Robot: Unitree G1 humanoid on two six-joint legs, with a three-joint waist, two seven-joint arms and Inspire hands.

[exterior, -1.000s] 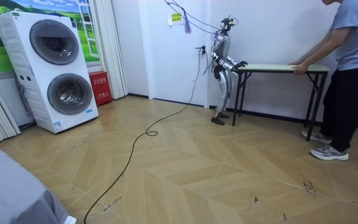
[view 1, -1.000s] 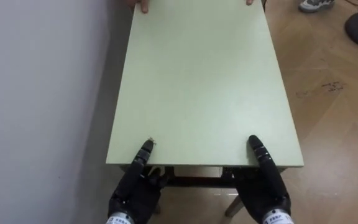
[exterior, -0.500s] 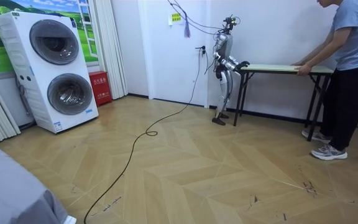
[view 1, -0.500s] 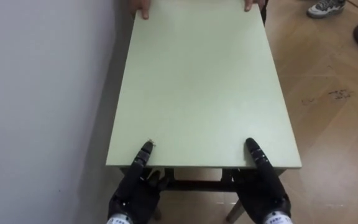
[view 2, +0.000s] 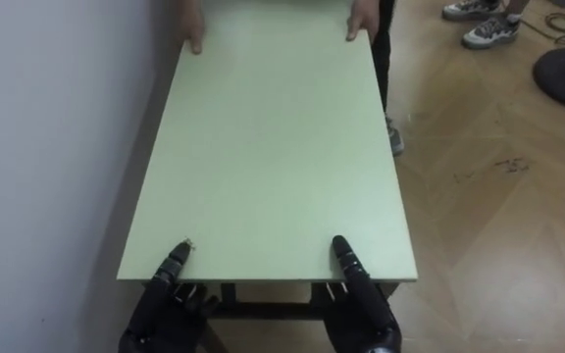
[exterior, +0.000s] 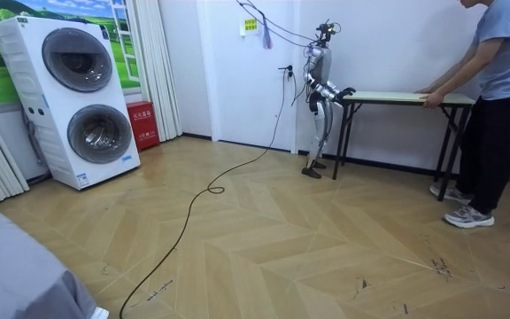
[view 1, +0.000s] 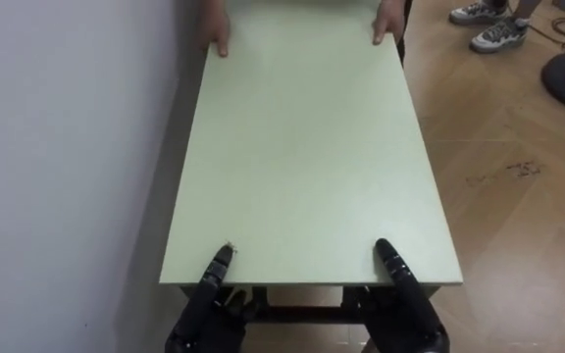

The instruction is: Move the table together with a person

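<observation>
table (view 1: 302, 157) runs lengthways away from the robot, its left long edge close along the wall (view 1: 67, 147). left hand (view 1: 212, 294) is at the near left corner, right hand (view 1: 405, 292) at the near right corner. each has its thumb flat on top w/ the rest tucked under the near edge, so both clamp the tabletop. person (exterior: 498, 97) stands at the far end, one hand (view 1: 219, 34) on the far left corner, other hand (view 1: 385, 25) on the far right corner.

vs 1 s ago: in the room view table, robot and person all sit a bit further toward the room view's right. in the eye views more of the person's hands and shoes (view 1: 493, 34) shows past the far edge, prob partly the camera's own shift. grips unchanged. reads as the carry under way, table going along the wall toward the person's end. can't tell if the legs are clear of the floor (view 1: 518, 216).
</observation>
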